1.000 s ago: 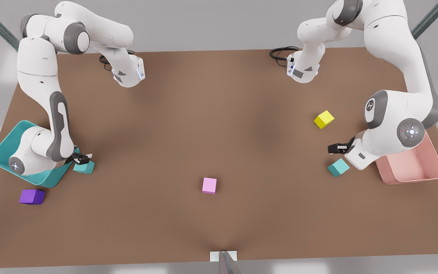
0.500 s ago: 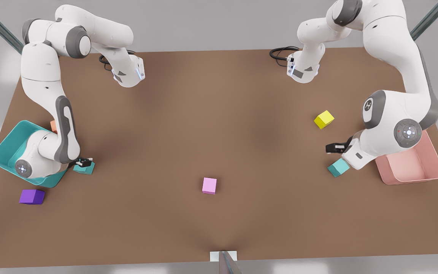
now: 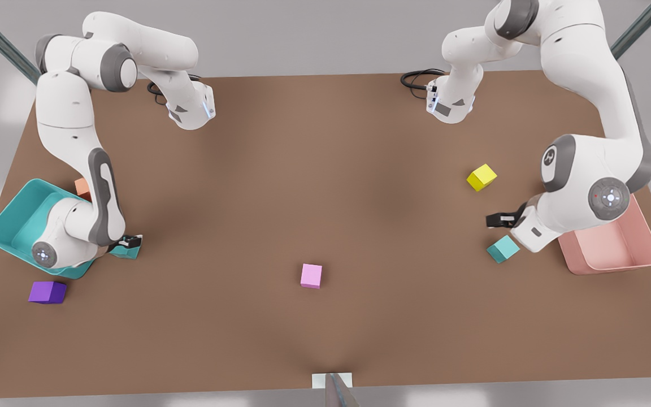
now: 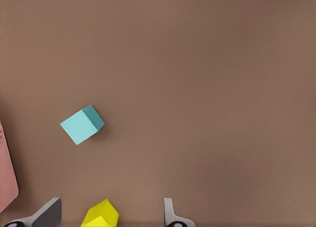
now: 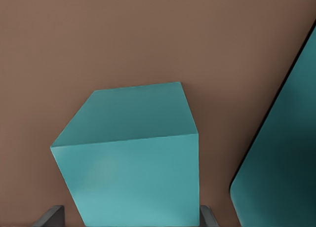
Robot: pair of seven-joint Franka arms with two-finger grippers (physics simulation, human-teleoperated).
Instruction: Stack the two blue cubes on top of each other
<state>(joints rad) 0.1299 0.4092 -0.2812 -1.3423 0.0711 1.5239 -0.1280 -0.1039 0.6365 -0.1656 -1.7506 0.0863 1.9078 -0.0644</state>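
One blue cube [image 3: 125,252] lies beside the teal tray at the front view's left, mostly covered by my right gripper [image 3: 129,243]. In the right wrist view this cube [image 5: 128,163] sits between the open gripper [image 5: 128,218], one grey fingertip [image 5: 49,216] on each side and a small gap on one side. The other blue cube [image 3: 502,249] rests on the table at the front view's right, also seen in the left wrist view [image 4: 81,124]. My left gripper [image 3: 495,219] hovers open [image 4: 109,214] above the table between that cube and the yellow cube, holding nothing.
A yellow cube [image 3: 482,177] lies behind the left gripper. A pink cube [image 3: 311,276] sits mid-table, a purple cube [image 3: 47,292] at the front left, an orange cube [image 3: 82,187] behind the teal tray [image 3: 9,223]. A pink tray [image 3: 613,254] stands at the right.
My right gripper has come down and slid slightly toward the front view's right until it straddles the blue cube. The left arm dipped a little and came back to nearly the same place.
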